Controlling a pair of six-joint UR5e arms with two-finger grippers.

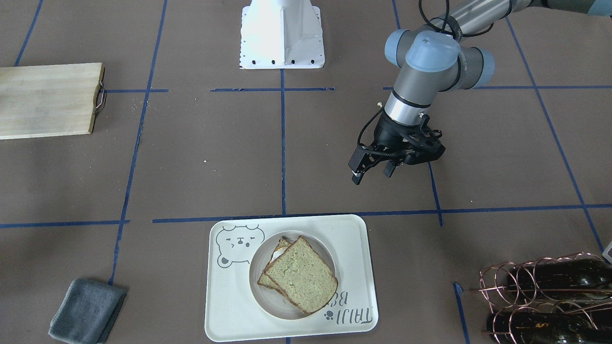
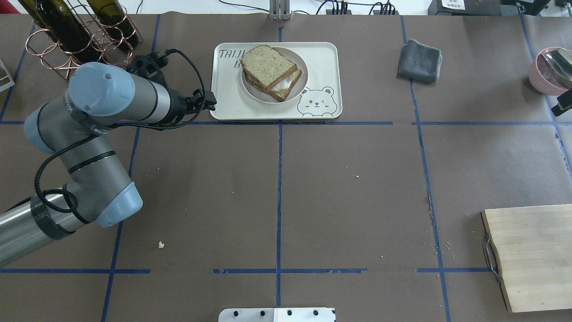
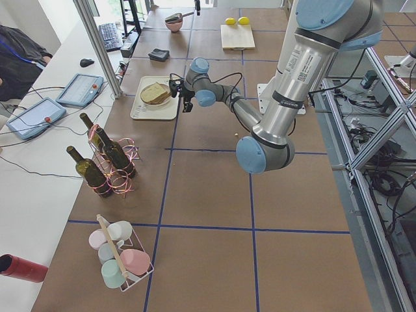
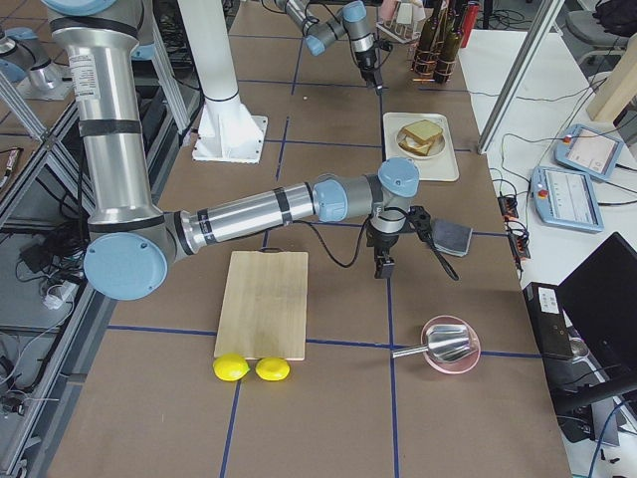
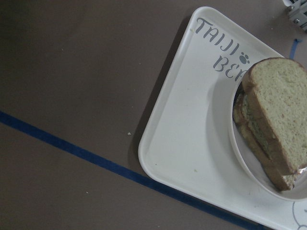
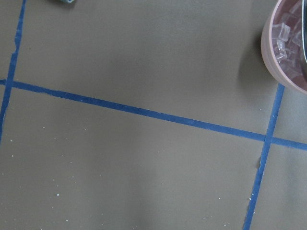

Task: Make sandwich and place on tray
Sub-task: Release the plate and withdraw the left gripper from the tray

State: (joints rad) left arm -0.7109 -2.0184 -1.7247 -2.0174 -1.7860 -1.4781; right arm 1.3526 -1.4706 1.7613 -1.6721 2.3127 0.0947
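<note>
The sandwich [image 1: 299, 274], two tan bread slices with white egg showing between them [image 2: 282, 85], lies on a small round white plate [image 1: 330, 253] on the cream bear tray [image 1: 354, 239] at the table's operator side. It also shows in the left wrist view [image 5: 273, 124], with the tray [image 5: 187, 124] under it. My left gripper [image 1: 373, 176] is open and empty. It hangs above the table just beside the tray's corner [image 2: 208, 102]. My right gripper [image 4: 383, 267] is far off, between the cutting board and a pink bowl; I cannot tell whether it is open or shut.
A wooden cutting board [image 2: 532, 255] lies near the robot's right, with two lemons [image 4: 249, 368] past it. There are also a grey cloth [image 2: 420, 60], a pink bowl [image 2: 552, 69] and a copper rack with wine bottles [image 2: 76, 36] to the left of the left gripper.
</note>
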